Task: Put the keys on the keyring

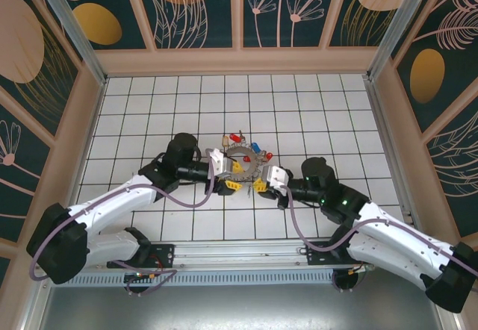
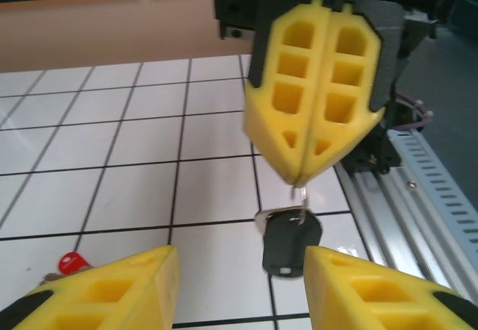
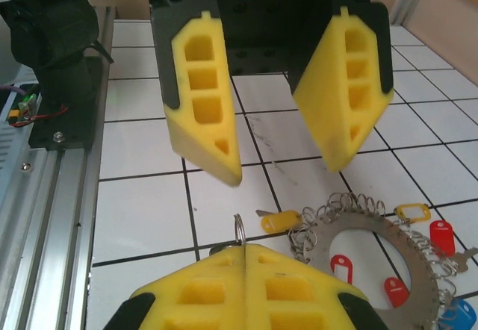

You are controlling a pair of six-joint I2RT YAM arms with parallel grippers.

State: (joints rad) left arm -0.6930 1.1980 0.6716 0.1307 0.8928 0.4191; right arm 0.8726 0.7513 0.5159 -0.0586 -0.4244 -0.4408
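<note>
The keyring (image 3: 373, 229), a flat grey ring edged with wire loops, lies on the white tiles between both arms (image 1: 258, 167). Red (image 3: 441, 237), yellow (image 3: 280, 220) and blue (image 3: 457, 315) tagged keys lie on and around it. My right gripper (image 3: 245, 249) is shut on a small split ring (image 3: 239, 229). From that ring the black-headed key (image 2: 287, 244) hangs well above the tiles. My left gripper (image 2: 240, 254) faces it with its jaws apart. The black head is still ahead of their tips, close to the right finger (image 2: 351, 278) and well clear of the other.
An aluminium rail (image 2: 418, 181) runs along the near edge of the table. The left arm's base (image 3: 60, 46) stands on it. A red tag (image 2: 72, 263) lies by the left finger. Wooden walls (image 1: 239, 61) enclose the tiled floor.
</note>
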